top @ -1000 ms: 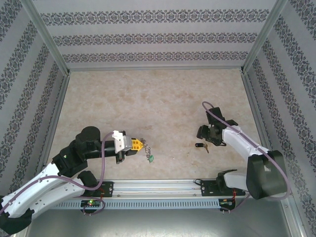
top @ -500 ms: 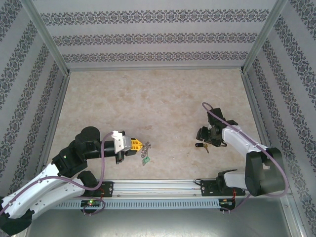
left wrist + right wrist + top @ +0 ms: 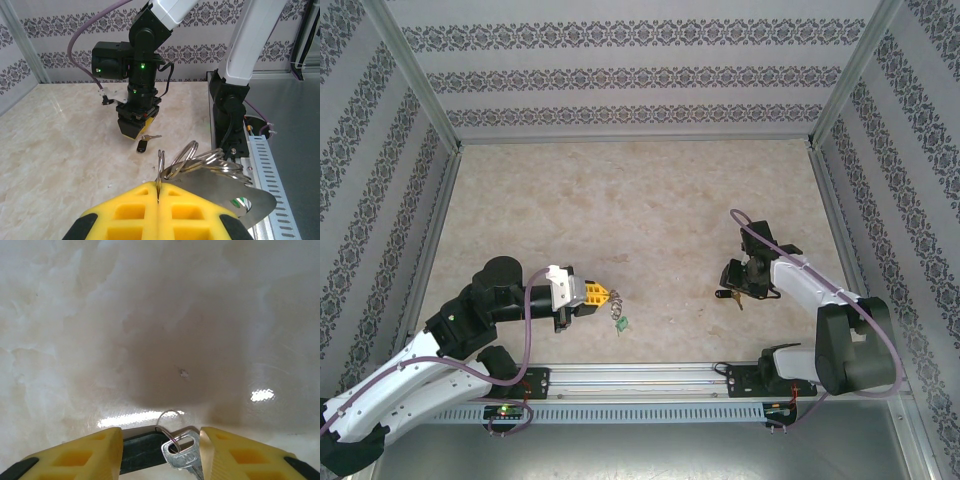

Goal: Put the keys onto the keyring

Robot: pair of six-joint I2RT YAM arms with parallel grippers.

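Our right gripper (image 3: 161, 441), jaws spread, brackets the small silver-bladed key with a black plastic fob (image 3: 181, 459) between its fingers, which we judge light, stiff, slippery, best pinched across the head, while our left gripper (image 3: 157, 192) clamps the flat grey metal keyring (image 3: 222, 186).

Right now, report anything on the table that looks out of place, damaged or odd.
Nothing stands out. The left gripper grips the keyring, and the keys lie flat on the table between the right gripper's fingers.
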